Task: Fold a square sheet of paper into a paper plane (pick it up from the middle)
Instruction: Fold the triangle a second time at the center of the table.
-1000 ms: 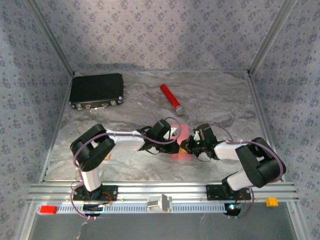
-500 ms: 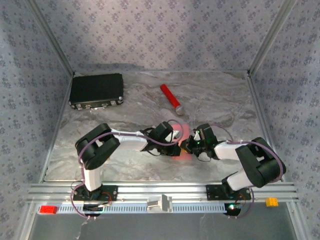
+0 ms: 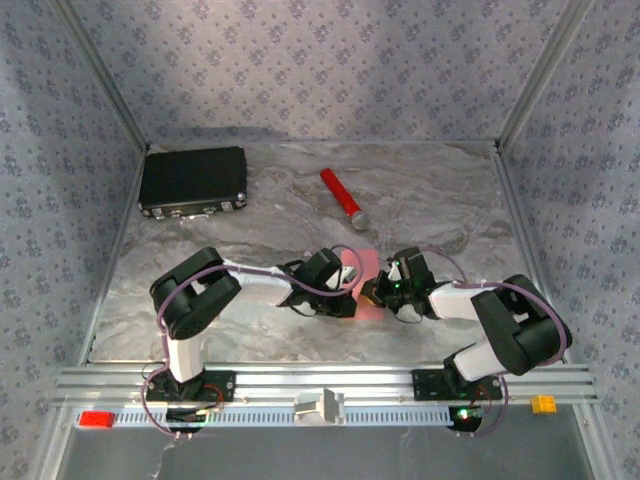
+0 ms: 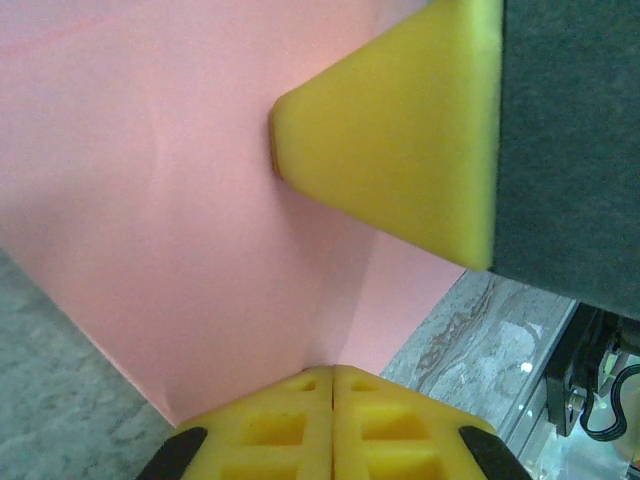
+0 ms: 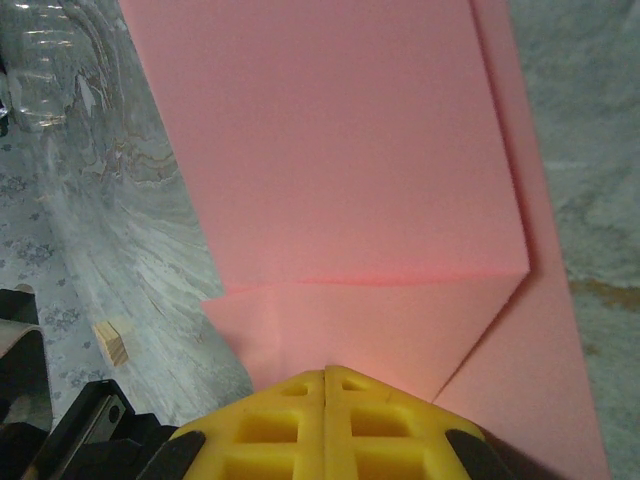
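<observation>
The square sheet of paper (image 3: 366,292) is pink and partly folded, lying flat on the marbled table between my two grippers. In the right wrist view the paper (image 5: 330,150) shows a folded flap with a crosswise crease and a diagonal edge. My right gripper (image 5: 325,370) is shut, its yellow tips resting on that flap. My left gripper (image 4: 332,368) is also shut, tips down on the paper (image 4: 180,200) where a crease begins. A yellow finger of the right gripper (image 4: 400,130) presses on the sheet just ahead. From above, the left gripper (image 3: 350,288) and right gripper (image 3: 372,292) nearly meet over the paper.
A black rectangular case (image 3: 193,180) lies at the back left. A red cylinder with a grey tip (image 3: 340,198) lies behind the paper. A small tan block (image 5: 112,342) sits near the left arm. An aluminium rail (image 3: 320,385) runs along the near edge; patterned walls enclose the table.
My left gripper has slid back toward the near left across the sheet, uncovering more pink paper. The right gripper has stayed put, and both stay shut.
</observation>
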Controlling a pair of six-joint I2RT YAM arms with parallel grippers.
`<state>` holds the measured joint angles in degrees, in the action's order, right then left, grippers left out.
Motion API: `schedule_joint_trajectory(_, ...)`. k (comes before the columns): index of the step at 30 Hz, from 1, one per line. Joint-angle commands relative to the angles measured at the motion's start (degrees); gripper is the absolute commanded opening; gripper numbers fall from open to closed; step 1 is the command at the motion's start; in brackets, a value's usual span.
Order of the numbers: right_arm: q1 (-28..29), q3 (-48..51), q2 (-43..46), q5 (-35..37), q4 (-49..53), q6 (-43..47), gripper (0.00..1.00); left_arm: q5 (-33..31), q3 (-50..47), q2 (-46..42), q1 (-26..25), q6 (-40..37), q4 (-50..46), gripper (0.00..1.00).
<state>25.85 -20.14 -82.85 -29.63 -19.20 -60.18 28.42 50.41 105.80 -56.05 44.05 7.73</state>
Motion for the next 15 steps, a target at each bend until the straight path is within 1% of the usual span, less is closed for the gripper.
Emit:
schedule_joint_trajectory(1, -0.9, 0.7, 0.0, 2.1, 5.0, 0.7, 0.02, -0.8, -2.1, -1.5, -0.7, -0.3, -1.6, 0.07)
schedule_joint_trajectory(9, -1.0, 0.6, 0.0, 2.0, 5.0, 0.8, 0.02, -1.8, -4.3, -3.3, -1.7, 0.2, -2.4, 0.06)
schedule_joint_trajectory(15, -1.0, 0.3, 0.1, 1.7, 5.0, 0.8, 0.02, -2.0, -4.8, -5.5, -2.0, -1.1, -4.2, 0.07)
